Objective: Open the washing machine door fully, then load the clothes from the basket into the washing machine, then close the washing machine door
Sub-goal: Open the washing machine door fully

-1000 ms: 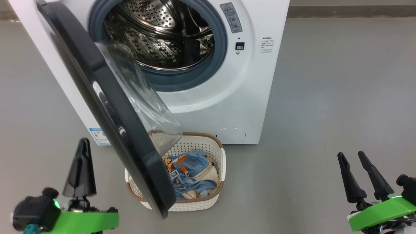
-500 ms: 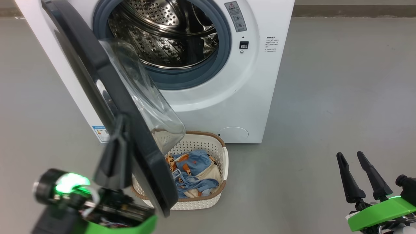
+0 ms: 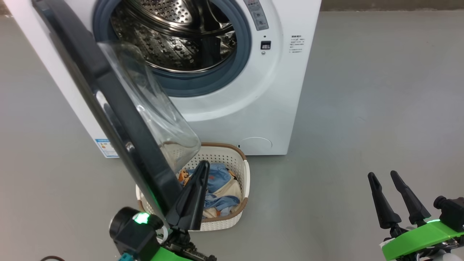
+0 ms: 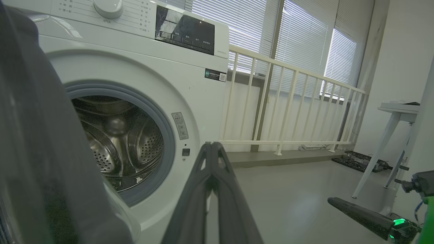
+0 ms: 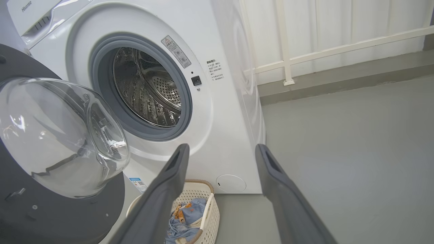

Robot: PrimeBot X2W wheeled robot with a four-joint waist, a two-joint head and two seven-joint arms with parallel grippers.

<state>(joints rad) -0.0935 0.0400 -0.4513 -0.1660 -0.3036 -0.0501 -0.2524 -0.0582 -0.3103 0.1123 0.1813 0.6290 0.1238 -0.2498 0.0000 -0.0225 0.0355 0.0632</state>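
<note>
Item under inspection: the washing machine door (image 3: 121, 112) is standing part-way open, its lower edge hanging over the left side of the basket (image 3: 232, 161). The basket is sitting on the floor (image 3: 362, 108), just in front of the washing machine (image 3: 253, 108). The clothes (image 3: 221, 181) are lying heaped inside the basket.

Left hand (image 3: 203, 167): its fingers are pressing together, holding nothing, and pointing up over the basket just beside the door's lower rim. I cannot tell whether it is touching the door. Right hand (image 3: 383, 175): its fingers are standing spread apart, carrying nothing, well off to the right of the machine.

Handling, in my judgement: the door is looking rigid and fairly weighty, swinging on one hinge only. Its glossy black rim is likely slippery and the glass bowl breakable, so pushing on the rim's inner face near the free edge is looking safest. The clothes are appearing soft, light and limp, probably tangling together, so pinching a raised fold at the top of the heap is advisable. The basket is looking light and may be sliding if dragged upon.

Count: one machine, one door, one basket, two hands. Garments are overlapping, so the number cannot be told.
</note>
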